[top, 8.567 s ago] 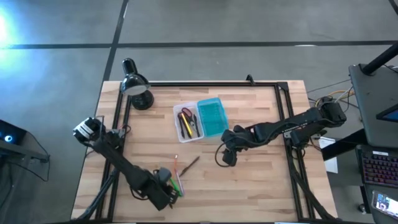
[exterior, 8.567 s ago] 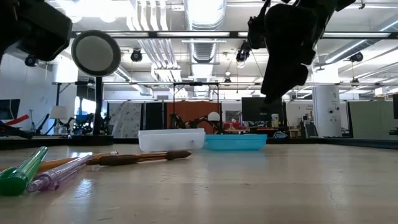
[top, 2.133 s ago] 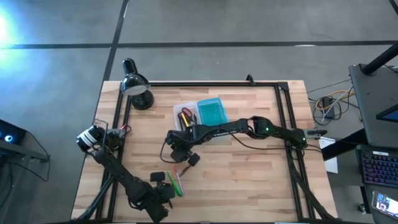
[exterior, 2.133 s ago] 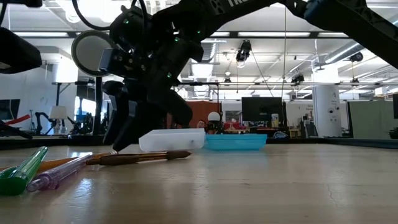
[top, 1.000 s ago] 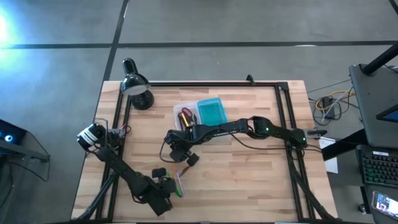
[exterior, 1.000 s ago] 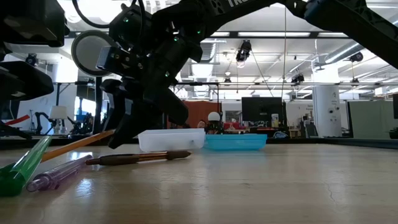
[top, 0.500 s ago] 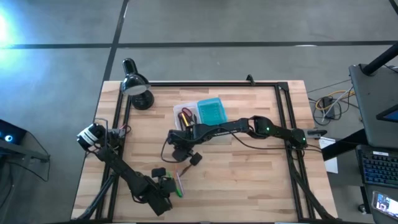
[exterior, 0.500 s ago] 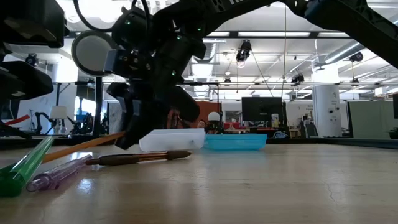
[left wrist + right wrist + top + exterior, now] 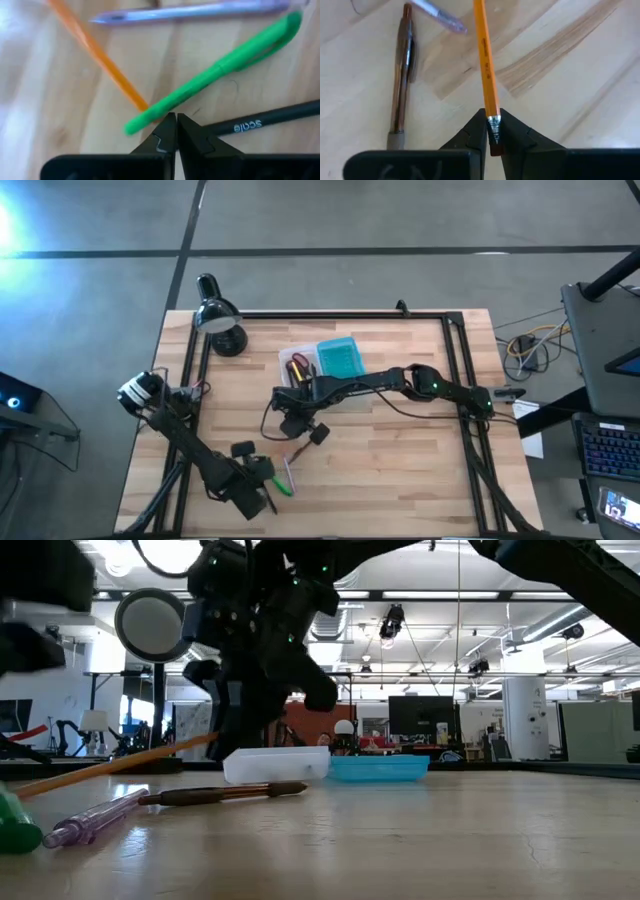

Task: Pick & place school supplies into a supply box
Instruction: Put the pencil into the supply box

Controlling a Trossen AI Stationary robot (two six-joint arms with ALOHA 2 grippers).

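My right gripper (image 9: 492, 131) hovers over the table's middle (image 9: 303, 432), shut on the thin orange pencil (image 9: 485, 55). My left gripper (image 9: 175, 120) is shut near the front left (image 9: 255, 480), its tips right beside the low end of the bright green marker (image 9: 215, 70); whether they touch it I cannot tell. A translucent pinkish stick (image 9: 190, 11) and a dark brown pen (image 9: 402, 75) lie flat on the table. The supply box stands open behind: its clear tray (image 9: 300, 375) holds scissors and pencils, and its turquoise lid (image 9: 342, 367) lies flat beside it. My right gripper pinches the orange pencil at its metal-ferrule end (image 9: 493, 121) between its two fingers. The fingers come from above and lie roughly in line with the pencil. That end is lifted, and the pencil slants down (image 9: 110, 765) toward the green marker. Whether its tip rests on the table I cannot tell.
A black desk lamp (image 9: 220, 320) stands at the far left corner. A black pencil with white lettering (image 9: 260, 120) lies by my left fingertips. A black frame rail (image 9: 330, 314) runs along the table's edges. Bare wood lies to the right of the box.
My right gripper has come down and closed on the orange pencil's ferrule end, and the pencil now slants. My left gripper has drawn back a little toward the table's left edge. In the low view the green marker has shifted left, and only its end shows.
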